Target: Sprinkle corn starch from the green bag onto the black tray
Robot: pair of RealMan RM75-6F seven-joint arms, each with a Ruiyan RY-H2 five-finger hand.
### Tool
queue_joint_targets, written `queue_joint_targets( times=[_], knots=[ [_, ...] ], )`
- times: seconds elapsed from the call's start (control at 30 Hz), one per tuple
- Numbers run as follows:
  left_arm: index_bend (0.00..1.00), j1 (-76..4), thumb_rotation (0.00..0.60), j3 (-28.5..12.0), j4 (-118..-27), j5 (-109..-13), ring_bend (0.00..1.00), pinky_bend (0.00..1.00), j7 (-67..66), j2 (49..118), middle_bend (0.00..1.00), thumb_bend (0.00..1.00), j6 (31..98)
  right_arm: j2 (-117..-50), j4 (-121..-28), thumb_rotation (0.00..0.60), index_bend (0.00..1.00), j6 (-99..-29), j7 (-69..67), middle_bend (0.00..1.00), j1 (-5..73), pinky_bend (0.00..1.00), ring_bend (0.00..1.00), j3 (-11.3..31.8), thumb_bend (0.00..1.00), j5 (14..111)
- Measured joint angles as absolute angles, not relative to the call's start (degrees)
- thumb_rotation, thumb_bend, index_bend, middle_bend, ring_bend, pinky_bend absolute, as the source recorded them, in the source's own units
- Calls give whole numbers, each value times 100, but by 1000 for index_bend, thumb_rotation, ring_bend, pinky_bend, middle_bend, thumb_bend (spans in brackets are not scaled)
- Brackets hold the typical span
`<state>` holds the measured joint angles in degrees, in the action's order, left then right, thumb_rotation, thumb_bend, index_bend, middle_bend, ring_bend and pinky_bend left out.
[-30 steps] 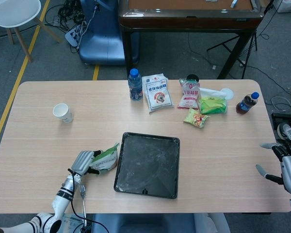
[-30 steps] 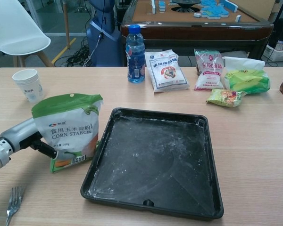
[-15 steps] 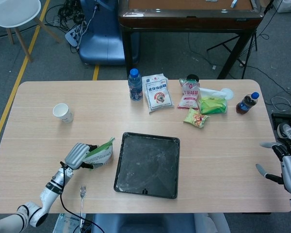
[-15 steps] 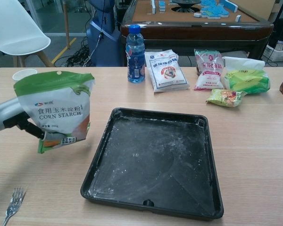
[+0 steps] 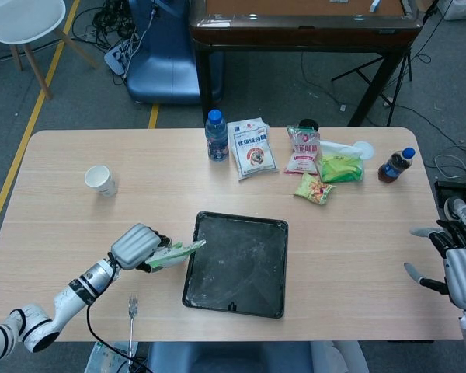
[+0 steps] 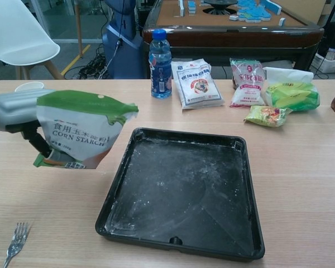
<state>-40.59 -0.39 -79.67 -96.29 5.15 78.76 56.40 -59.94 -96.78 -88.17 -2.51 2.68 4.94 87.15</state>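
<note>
At the lower left of the chest view a fork (image 6: pixel 15 237) lies flat on the tabletop (image 6: pixel 301 167), its tines pointing away from the camera. Above it, at the left edge, the left hand (image 6: pixel 14 109) grips the green bag (image 6: pixel 81 129) of corn starch from behind, lifted clear of the wood and tilted so its green top leans right toward the black tray (image 6: pixel 181 192); one corner of the top reaches just over the tray's left rim. From the head view the same hand (image 5: pixel 136 246) has its fingers (image 5: pixel 157 252) wrapped around the bag (image 5: pixel 175 254) at the tray's (image 5: pixel 237 264) left side. The tray sits in the middle of the frame, its floor dusted with white powder.

At the lower right of the head view the right hand (image 5: pixel 454 268) hangs off the tabletop's edge, holding nothing, its fingers spread apart.

Farther back on the left stands a paper cup (image 5: pixel 100 180). Along the far side, from left to right, are a blue-capped water bottle (image 6: pixel 160 57), a white packet (image 6: pixel 197 82), a pink-and-white packet (image 6: pixel 247 82), a green packet (image 6: pixel 295 95) with a small yellow-green snack packet (image 6: pixel 267 115) in front of it, and a dark bottle (image 5: pixel 394 165) at the right.
</note>
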Motion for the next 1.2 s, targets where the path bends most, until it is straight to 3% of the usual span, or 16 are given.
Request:
queue_joint_targets(
  times=[0.3, 0.67, 0.97, 1.2],
  knots=[
    [498, -4632, 600, -179, -8902, -9067, 625, 643, -1406, 7497, 643, 376, 4418, -6065, -9551, 600, 335, -8859, -395, 362, 260, 131, 174, 458, 216, 8800],
    [487, -5091, 600, -327, -9508, -7875, 619, 628, -3837, 7335, 643, 404, 3827, -6135, -9367, 600, 335, -8922, -589, 362, 197, 132, 174, 434, 216, 8779],
    [483, -5499, 600, -115, -10090, -6518, 613, 628, -6453, 7321, 641, 429, 4197, -6192, -9264, 600, 335, -8957, -678, 362, 164, 131, 174, 443, 216, 8740],
    [476, -5838, 600, 330, -10477, -5384, 613, 628, -8441, 7704, 637, 430, 5213, -6216, -9221, 600, 335, -8958, -711, 362, 156, 131, 174, 453, 216, 8716]
  ],
)
